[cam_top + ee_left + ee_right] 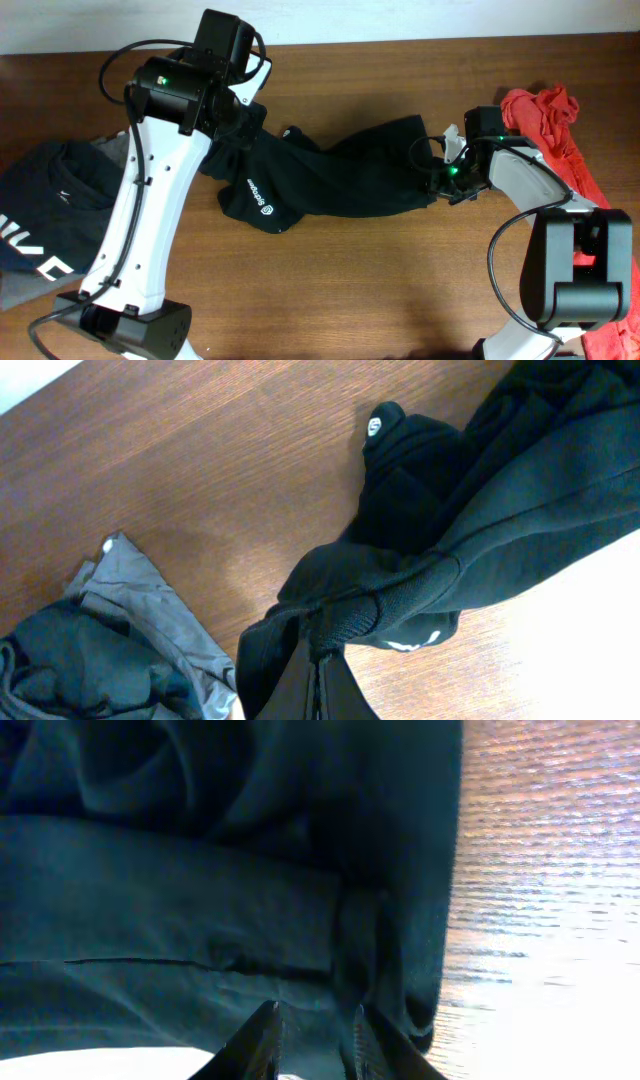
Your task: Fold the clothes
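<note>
**Black Garment Slung Between Two Grippers**

Across the middle of the wooden table (pixel 380 290) the black garment (pixel 340 180) was stretched, bunched and twisted rather than flat. It was judged soft, light and limp, so hems and corners would be best taken. A dark garment pile (pixel 50 200) was seen at the left, a red garment (pixel 545 115) at the right. The left gripper (pixel 322 655) was clamped on a ribbed edge. The right gripper (pixel 315 1040) was set narrowly apart at the opposite hem, and a pinch could not be confirmed. A round white logo (pixel 268 210) was shown.

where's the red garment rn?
Overhead view: the crumpled red fabric garment lies far right, beside the right arm, past the end of the black fabric garment.
</note>
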Motion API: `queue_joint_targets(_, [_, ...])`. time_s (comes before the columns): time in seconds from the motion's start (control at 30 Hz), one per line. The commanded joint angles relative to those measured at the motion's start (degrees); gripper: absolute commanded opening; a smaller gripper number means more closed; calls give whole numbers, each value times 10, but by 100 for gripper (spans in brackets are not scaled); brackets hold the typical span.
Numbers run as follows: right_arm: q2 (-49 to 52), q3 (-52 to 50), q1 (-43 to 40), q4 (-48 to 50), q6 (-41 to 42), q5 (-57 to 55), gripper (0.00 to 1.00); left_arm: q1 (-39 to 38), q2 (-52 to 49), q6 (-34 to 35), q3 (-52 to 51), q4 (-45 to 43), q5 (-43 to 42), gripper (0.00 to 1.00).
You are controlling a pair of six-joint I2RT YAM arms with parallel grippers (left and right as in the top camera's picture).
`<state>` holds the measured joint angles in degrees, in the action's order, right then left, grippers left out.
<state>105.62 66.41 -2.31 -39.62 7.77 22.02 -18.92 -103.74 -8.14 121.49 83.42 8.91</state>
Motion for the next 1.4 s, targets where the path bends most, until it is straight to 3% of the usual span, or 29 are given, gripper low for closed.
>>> queue_joint_targets(0.0, [6,-8,11,7,-5,16,29,5,3,-3,3,-3,-4,0])
queue_joint_targets(0.53, [17,-14,34,19,13,-72,31,5,3,-4,3,-2,-4,0])
queue_joint_targets(0.9, [18,-14,51,17,13,-57,31,5,3,-4,3,-2,-4,0])
queue_joint_targets(1.0, [18,-14,60,17,13,-42,24,5,3,-4,3,-2,-4,0])
queue_joint_targets(1.1, [16,-14,61,13,13,-27,4,5,3,-4,3,-2,-4,0])
queue_joint_targets(1.37, [-66,0,55,2,13,-53,4,5,3,-3,3,-2,0,0])
